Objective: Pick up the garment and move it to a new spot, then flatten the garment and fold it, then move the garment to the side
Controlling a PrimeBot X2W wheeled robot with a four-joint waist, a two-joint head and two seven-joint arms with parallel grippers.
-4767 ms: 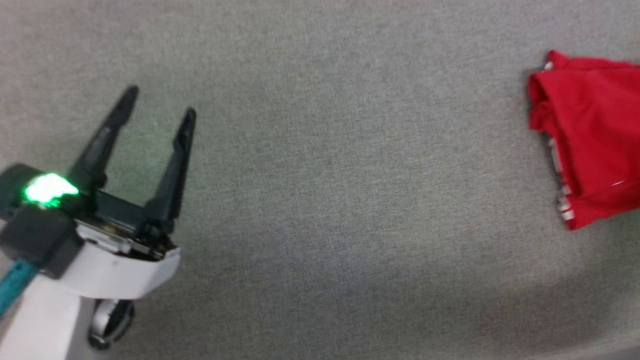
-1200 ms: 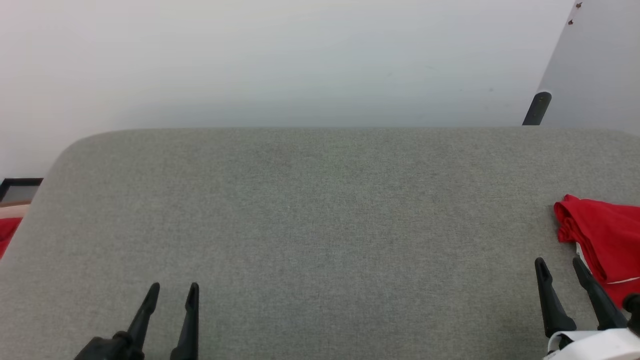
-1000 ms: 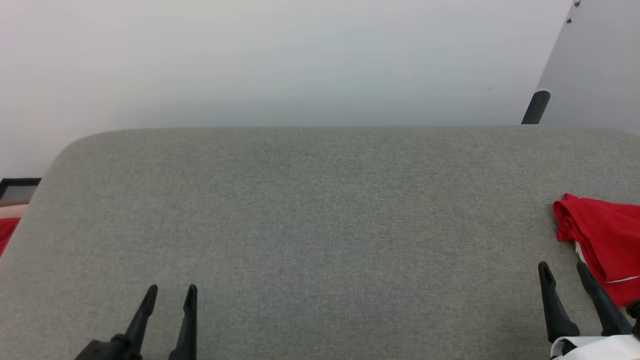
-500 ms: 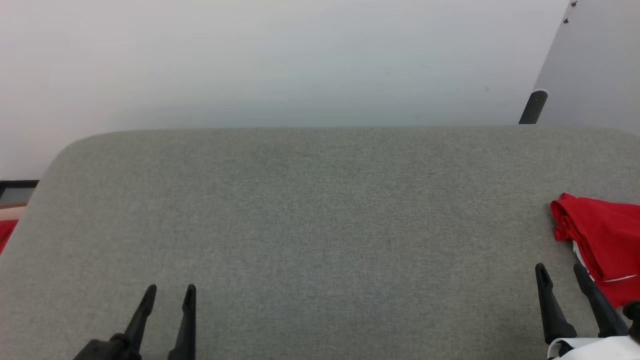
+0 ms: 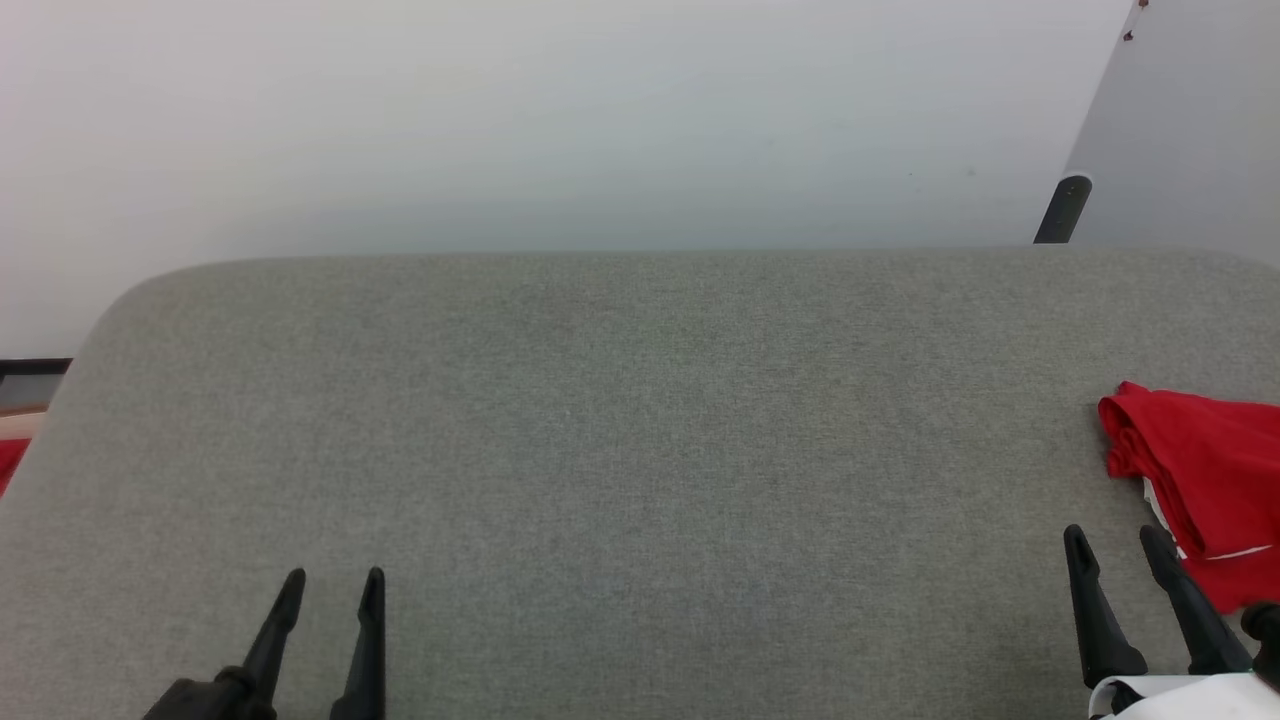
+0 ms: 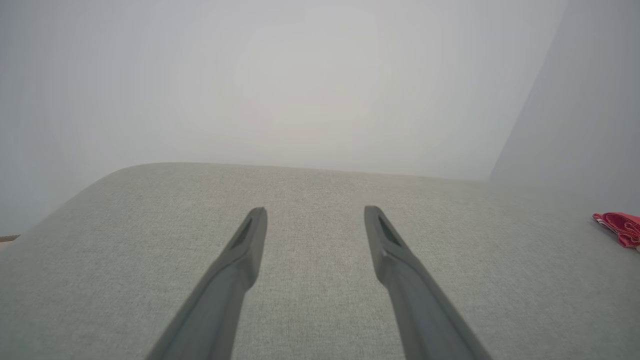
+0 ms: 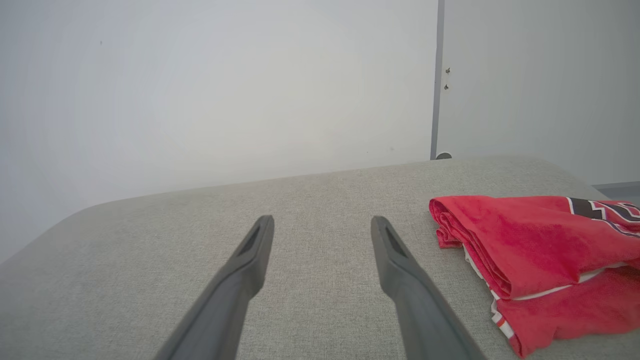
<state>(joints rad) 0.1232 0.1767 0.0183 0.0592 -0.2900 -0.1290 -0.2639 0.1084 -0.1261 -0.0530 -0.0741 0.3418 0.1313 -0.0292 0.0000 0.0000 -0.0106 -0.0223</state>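
The garment (image 5: 1205, 475), a folded bright red jersey with white and striped trim, lies at the right edge of the grey table (image 5: 640, 420). In the right wrist view the garment (image 7: 540, 250) sits just right of my fingers, a black numeral showing at its far end. In the left wrist view the garment (image 6: 620, 227) is a small red shape far right. My right gripper (image 5: 1115, 540) is open beside the jersey's left edge, apart from it, nothing between its fingers. My left gripper (image 5: 333, 582) stands open and empty at the lower left.
A pale wall rises behind the table's rounded far edge. A dark post (image 5: 1060, 210) stands against a grey panel at the back right. A red cloth scrap (image 5: 8, 460) lies beyond the table's left edge.
The head camera has swung from a close downward look to a wider forward one, then drifted slightly. Both grippers stay open and still over the last second; the jersey has not moved.
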